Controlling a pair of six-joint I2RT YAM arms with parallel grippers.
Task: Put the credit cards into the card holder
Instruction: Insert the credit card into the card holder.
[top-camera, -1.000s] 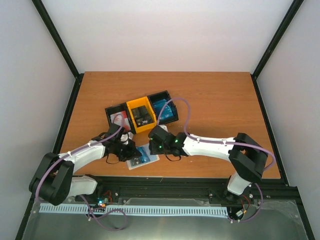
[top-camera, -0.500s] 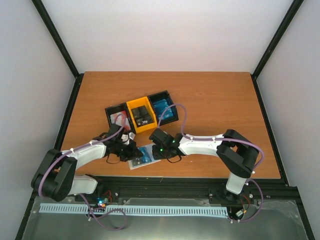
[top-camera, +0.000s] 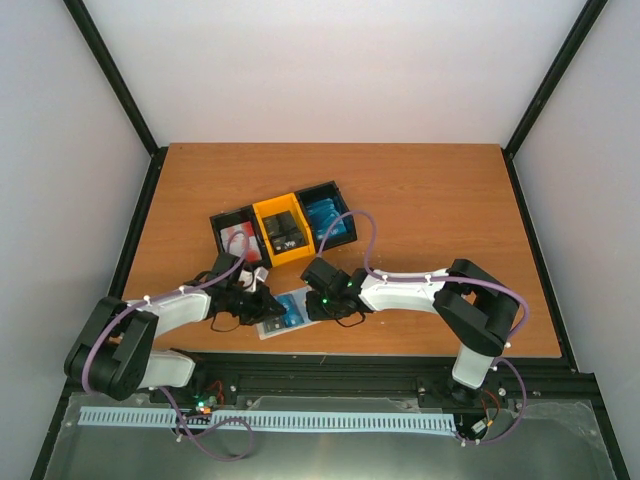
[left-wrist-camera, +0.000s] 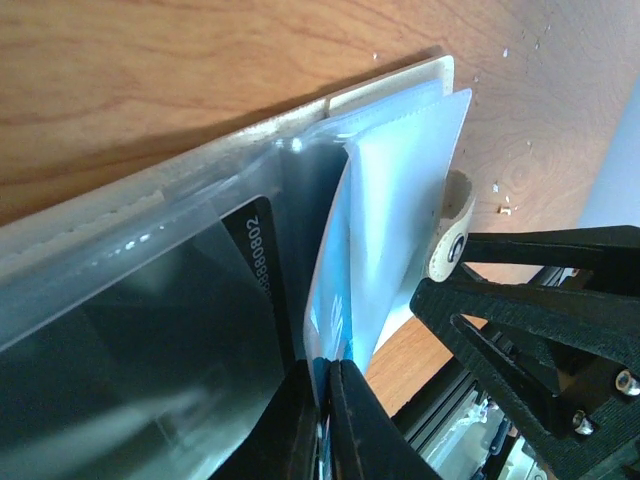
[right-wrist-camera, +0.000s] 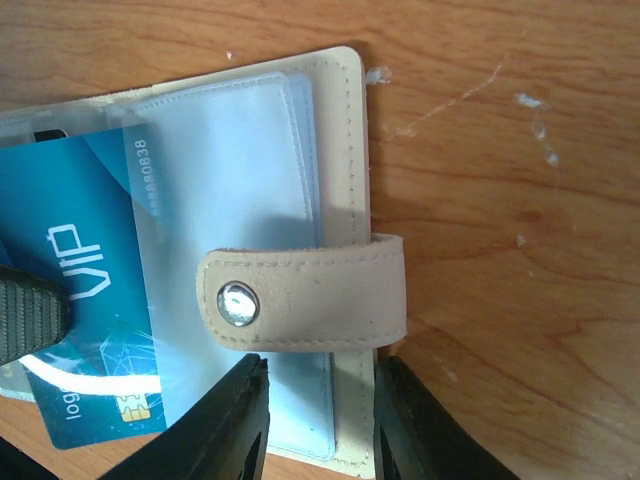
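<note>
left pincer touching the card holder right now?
Touching. The left wrist view shows the left pincer shut on the lower edge of a clear pocket of the card holder, with no gap visible.

**Item 1.** Blue card (right-wrist-camera: 100, 330), lodged partly under a clear pocket of the card holder (right-wrist-camera: 345, 150), beside the holder's snap tab.
- "VIP" is printed in large white capitals.
- A row of small white digits ending "80838" is set along one edge.
- The fragment "logo" is seen at the corner outside the holder.

**Item 2.** Black card (left-wrist-camera: 250, 290), inside a clear pocket of the holder.
- White digits are read as "8880802"; the leading figures are uncertain.

**Item 3.** Cards in the black-and-yellow tray (top-camera: 260, 230), beyond the holder.
- The printing is too small to be read.
</note>
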